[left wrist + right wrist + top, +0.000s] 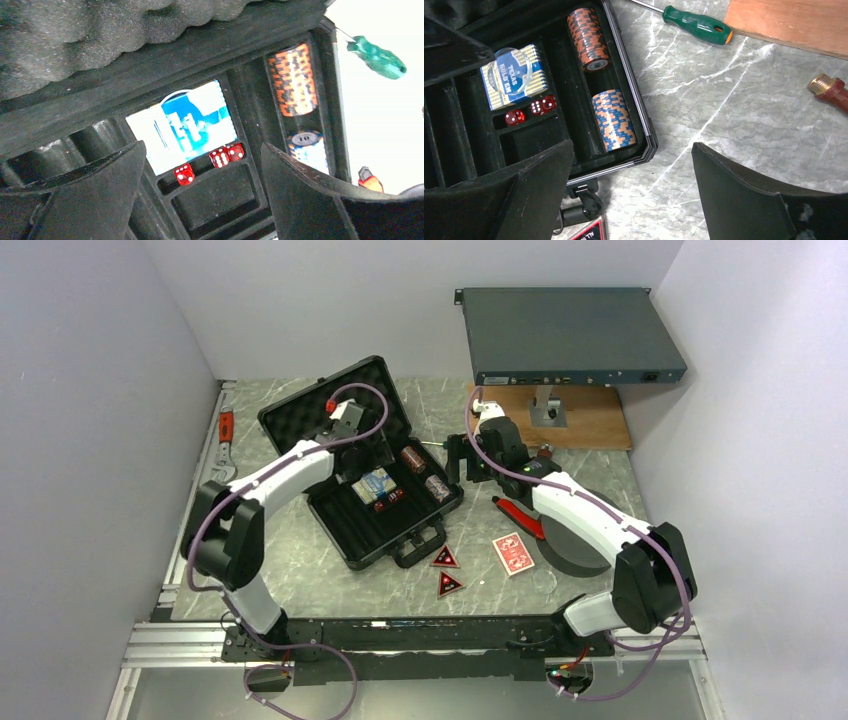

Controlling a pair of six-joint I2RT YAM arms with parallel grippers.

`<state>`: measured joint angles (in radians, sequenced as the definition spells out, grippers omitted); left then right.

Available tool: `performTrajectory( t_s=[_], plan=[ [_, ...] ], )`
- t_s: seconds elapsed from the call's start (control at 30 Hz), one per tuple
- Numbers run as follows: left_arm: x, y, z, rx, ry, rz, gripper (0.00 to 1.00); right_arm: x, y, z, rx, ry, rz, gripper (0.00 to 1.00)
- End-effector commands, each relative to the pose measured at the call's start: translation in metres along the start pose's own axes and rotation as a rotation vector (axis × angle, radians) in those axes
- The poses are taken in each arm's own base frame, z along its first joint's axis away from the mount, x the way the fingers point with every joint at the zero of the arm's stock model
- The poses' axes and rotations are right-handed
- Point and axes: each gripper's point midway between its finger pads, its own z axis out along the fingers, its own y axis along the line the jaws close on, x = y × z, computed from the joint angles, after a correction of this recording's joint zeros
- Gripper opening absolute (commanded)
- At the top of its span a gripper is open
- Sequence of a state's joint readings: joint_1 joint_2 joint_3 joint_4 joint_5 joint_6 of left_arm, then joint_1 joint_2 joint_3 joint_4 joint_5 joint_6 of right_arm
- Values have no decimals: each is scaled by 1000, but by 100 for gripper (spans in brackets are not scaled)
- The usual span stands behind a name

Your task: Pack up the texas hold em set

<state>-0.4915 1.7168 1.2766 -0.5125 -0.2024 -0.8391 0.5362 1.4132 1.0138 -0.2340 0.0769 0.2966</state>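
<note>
The black briefcase [300, 415] lies open at the table's left centre, foam lid tipped back. In its tray sit a blue card deck [182, 125], three red dice [184, 174], an orange chip roll [588, 37] and a blue chip roll [614, 120]. My left gripper [200, 190] hangs open above the tray with nothing between its fingers. Off the case's right corner, my right gripper [634, 195] stands open over bare marble. A red card deck [512, 553] and two red-black triangular tokens [445, 558] [449, 583] lie on the table in front of the case.
A grey rack-mount box [570, 335] stands on a post over a wooden board [590, 420] at the back right. A green screwdriver [696, 24] and a brass fitting [831, 90] lie near the board. A black round disc [575, 545] and a red-handled tool [518, 515] sit under the right arm.
</note>
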Motion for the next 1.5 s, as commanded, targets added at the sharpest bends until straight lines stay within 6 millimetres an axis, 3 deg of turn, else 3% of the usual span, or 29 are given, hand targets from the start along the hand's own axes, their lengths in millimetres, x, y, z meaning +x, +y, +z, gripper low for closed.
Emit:
performTrajectory(
  t_s=[0.0,0.13,0.3,0.5,0.7,0.87,1.0,1.27,1.47],
  plan=[
    [-28,-6,-43,48,-137,79,90,-11,1,0,-11,-47,17,92],
    [-41,11,-81,38,-227,122,90,-17,5,-7,-42,-95,22,92],
    [-43,45,-129,42,-343,143,90,-17,14,-9,-102,-118,22,92],
    [-36,77,-176,70,-421,187,87,-21,44,-21,-280,-167,10,92],
    [-44,96,-228,103,-545,252,90,-22,60,-30,-362,-167,8,99],
    [-48,117,-250,64,-614,305,99,-16,76,-41,-387,-161,-27,100],
    [-45,129,-251,26,-631,353,100,-10,64,-49,-269,-122,-23,100],
    [-41,143,-241,-46,-614,375,100,14,-26,-80,199,-117,162,100],
    [-41,150,-239,-89,-605,371,100,36,-43,-92,264,-87,201,100]
  ],
)
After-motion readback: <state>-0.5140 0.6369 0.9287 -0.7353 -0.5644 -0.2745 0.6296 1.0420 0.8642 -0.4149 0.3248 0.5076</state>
